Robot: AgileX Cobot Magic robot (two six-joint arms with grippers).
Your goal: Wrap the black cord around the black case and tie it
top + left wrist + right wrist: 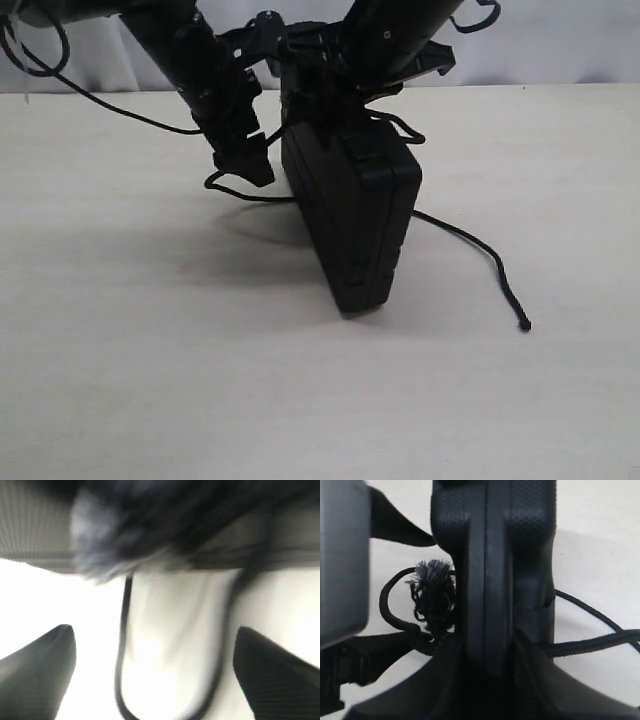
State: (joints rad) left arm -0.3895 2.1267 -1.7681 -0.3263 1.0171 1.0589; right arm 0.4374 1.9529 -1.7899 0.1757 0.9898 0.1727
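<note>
The black case point(352, 220) stands on its narrow edge at mid-table. My right gripper point(335, 100) comes down from above and is shut on its upper edge; in the right wrist view the case point(495, 555) fills the gap between the jaws of that gripper point(495, 680). The black cord point(470, 240) crosses the case's top, trails right to a knotted tip point(524, 323) and loops on the table to the left. A frayed cord end point(434, 587) hangs beside the case. My left gripper point(245, 165) hovers left of the case, open, and the cord loop point(121, 645) lies free between its fingers point(45, 670).
The white table point(120, 380) extends wide in front and to both sides. A thin arm cable point(100, 100) droops over the table at the back left. Both arms crowd the space above the case.
</note>
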